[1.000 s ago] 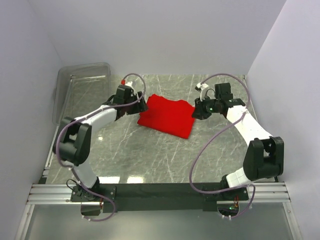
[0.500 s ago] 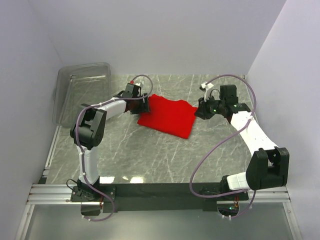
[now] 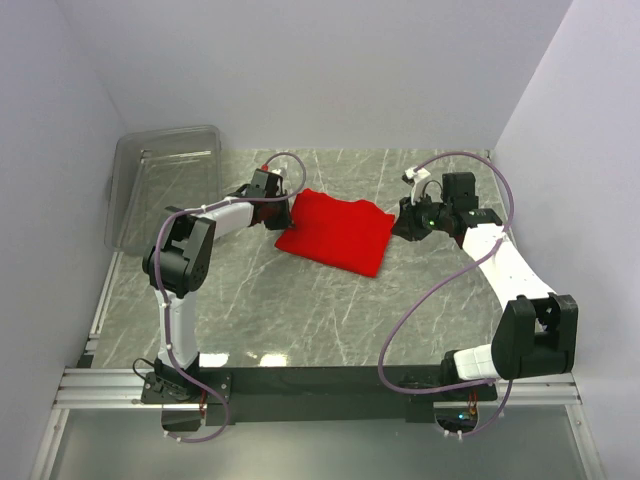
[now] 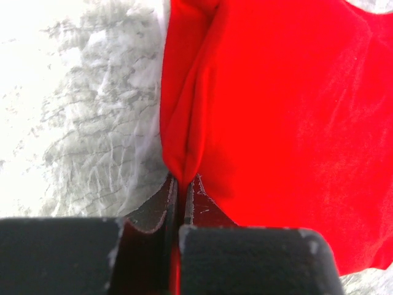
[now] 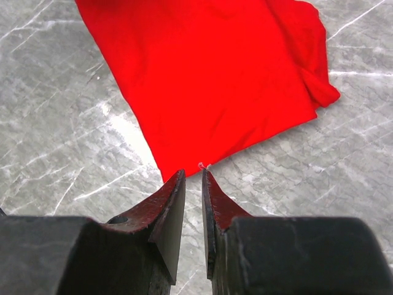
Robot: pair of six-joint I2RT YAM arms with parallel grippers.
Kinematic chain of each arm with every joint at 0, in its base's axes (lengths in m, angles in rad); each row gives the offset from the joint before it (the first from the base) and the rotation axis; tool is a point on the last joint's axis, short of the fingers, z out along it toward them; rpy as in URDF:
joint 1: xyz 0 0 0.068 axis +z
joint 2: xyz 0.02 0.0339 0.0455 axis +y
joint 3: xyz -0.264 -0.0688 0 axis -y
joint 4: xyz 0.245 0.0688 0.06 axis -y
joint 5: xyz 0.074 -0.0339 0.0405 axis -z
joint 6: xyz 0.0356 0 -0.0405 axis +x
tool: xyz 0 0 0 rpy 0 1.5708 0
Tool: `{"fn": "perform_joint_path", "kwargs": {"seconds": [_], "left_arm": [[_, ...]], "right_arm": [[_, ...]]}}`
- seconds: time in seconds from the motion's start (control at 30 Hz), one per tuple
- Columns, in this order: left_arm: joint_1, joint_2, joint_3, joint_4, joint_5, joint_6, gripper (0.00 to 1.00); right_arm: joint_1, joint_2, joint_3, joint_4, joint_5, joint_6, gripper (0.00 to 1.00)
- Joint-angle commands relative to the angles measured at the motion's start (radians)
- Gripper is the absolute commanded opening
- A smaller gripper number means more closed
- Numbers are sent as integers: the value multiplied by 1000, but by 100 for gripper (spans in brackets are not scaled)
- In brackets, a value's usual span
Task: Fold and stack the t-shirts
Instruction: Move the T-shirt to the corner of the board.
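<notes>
A bright red t-shirt (image 3: 335, 232) lies folded flat on the grey marble table. My left gripper (image 3: 288, 212) is at its left edge. In the left wrist view that gripper (image 4: 182, 179) is shut on a raised ridge of the t-shirt (image 4: 288, 110), with red cloth pinched between the jaws. My right gripper (image 3: 398, 228) sits at the shirt's right side. The right wrist view shows this gripper (image 5: 193, 172) slightly open and holding nothing. The jaw tips sit just short of a corner of the t-shirt (image 5: 202, 80), well above the table.
A clear plastic bin (image 3: 165, 180) stands at the back left of the marble table (image 3: 300, 310), beside the left wall. White walls close in the left, back and right sides. A black rail holding the arm bases runs along the near edge.
My left gripper has shut on the shirt's left edge, after the left arm came down to it. The right gripper shifted slightly and stays just off the shirt's right corner.
</notes>
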State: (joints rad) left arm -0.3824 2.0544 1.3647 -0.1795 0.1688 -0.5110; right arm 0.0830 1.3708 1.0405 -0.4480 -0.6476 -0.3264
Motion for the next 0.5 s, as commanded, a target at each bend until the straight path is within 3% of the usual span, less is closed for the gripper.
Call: {"fn": "perform_joint_path", "kwargs": {"seconds": [0.0, 0.23, 0.37, 0.43, 0.47], "left_arm": [[5, -39, -35, -26, -52, -20, 0], [23, -97, -42, -26, 44, 14, 1], [13, -132, -104, -5, 97, -7, 1], [1, -189, -168, 12, 68, -23, 6], [-1, -216, -194, 23, 49, -30, 14]], "right_arm": [[-11, -24, -7, 37, -14, 6, 25], [-17, 68, 30, 11, 37, 35, 29], [-23, 194, 53, 32, 52, 163, 36], [-23, 250, 85, 26, 72, 231, 40], [-23, 292, 90, 38, 95, 297, 44]]}}
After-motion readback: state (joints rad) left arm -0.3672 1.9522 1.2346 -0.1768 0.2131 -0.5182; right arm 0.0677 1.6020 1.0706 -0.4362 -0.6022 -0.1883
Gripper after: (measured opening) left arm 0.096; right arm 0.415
